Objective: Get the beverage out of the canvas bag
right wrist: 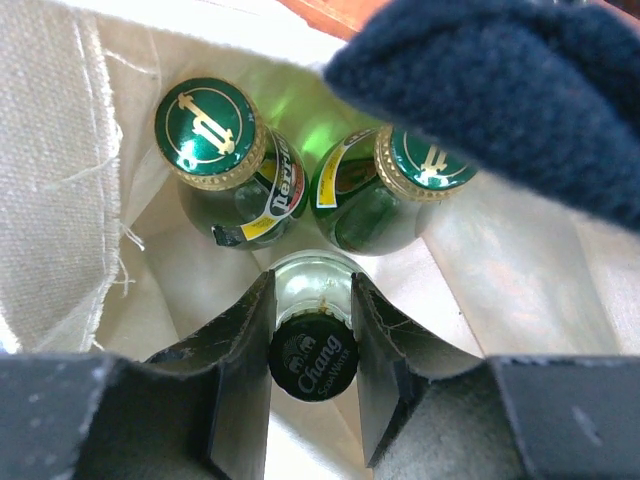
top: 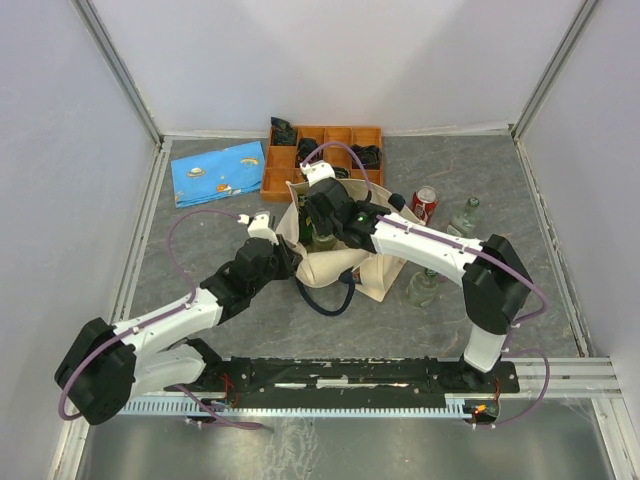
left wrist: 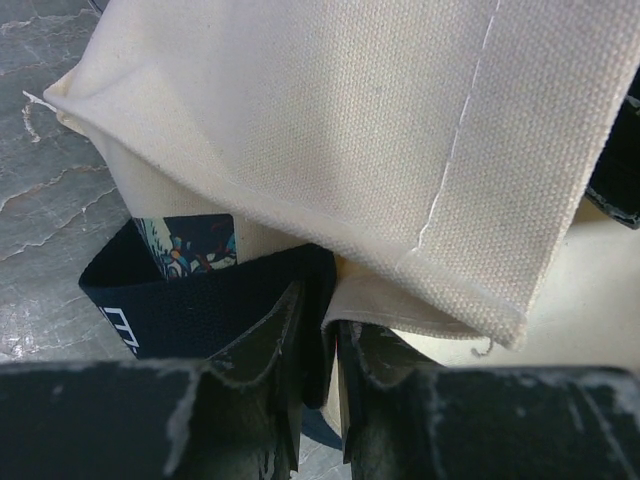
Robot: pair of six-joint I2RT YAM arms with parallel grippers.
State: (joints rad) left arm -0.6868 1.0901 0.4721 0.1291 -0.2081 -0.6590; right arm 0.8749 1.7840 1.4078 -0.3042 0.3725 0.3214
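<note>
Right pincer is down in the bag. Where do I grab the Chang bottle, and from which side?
Grip the Chang bottle by the neck just under its black cap, coming straight down. It stands upright, and two Perrier bottles crowd its body, leaving only the neck free. The right pincer straddles it.

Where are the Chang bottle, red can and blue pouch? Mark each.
Chang bottle (right wrist: pixel 313 365), right wrist view, on its black cap.
red can (top: pixel 424 204), top view, on its side.
blue pouch (top: pixel 218 172), top view, on its middle.
</note>
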